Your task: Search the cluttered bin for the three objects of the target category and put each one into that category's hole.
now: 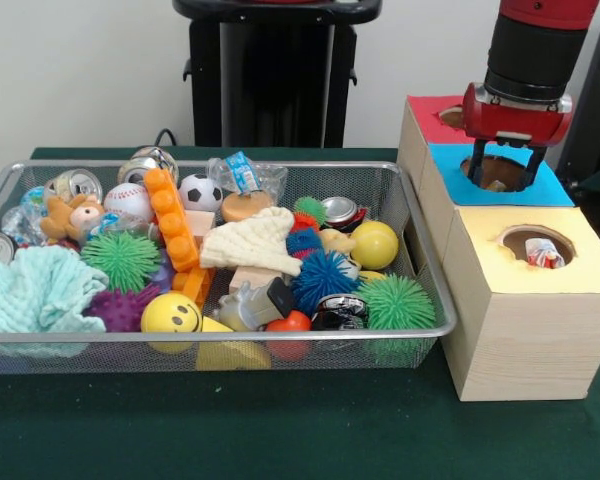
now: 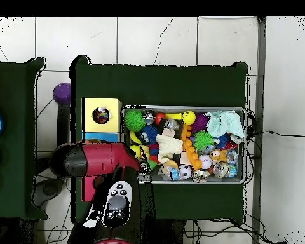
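Nearest the camera sits the wire bin (image 1: pixel 420 260), full of toys: spiky balls, a yellow smiley ball (image 1: pixel 170 313), an orange block (image 1: pixel 174 232), a soccer ball (image 1: pixel 199 192) and shiny cans.

Beside it stands the wooden box. Its yellow top has a hole (image 1: pixel 536 243) with something small inside.

Behind that is the blue hole (image 1: pixel 497 172). The gripper (image 1: pixel 503 176) hangs right over it, with its two fingers spread apart and nothing between them that I can see.

So the toys to pick all lie off to the side, in the bin. The arm must swing over there next, I think.
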### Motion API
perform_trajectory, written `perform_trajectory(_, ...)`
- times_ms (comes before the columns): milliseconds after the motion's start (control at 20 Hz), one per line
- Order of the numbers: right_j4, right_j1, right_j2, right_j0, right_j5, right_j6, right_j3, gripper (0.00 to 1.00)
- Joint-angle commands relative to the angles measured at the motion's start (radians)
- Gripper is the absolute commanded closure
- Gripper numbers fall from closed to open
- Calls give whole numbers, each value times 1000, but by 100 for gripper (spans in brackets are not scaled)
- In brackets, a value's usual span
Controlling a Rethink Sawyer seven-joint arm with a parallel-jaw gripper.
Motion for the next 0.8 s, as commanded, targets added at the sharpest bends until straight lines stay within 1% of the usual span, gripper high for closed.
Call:
perform_trajectory(50, 63, -6, 65, -35, -10, 167, -52, 0)
perform_trajectory(300, 58, 27, 61, -28, -50, 176, -60, 0)
perform_trajectory(400, 45, 98, 71, -38, -126, 170, -81, 0)
perform_trajectory(450, 38, 153, 85, -52, -204, 171, -90, 0)
perform_trajectory(500, 32, 179, 88, -56, -236, 170, -99, 0)
perform_trajectory(550, 26, 215, 87, -58, -305, 183, -106, 0)
perform_trajectory(600, 22, 235, 90, -62, -333, 184, -112, 0)
perform_trajectory(650, 19, 265, 90, -64, -381, 190, -122, 0)
perform_trajectory(800, 15, 326, 97, -74, -451, 184, -152, 0)
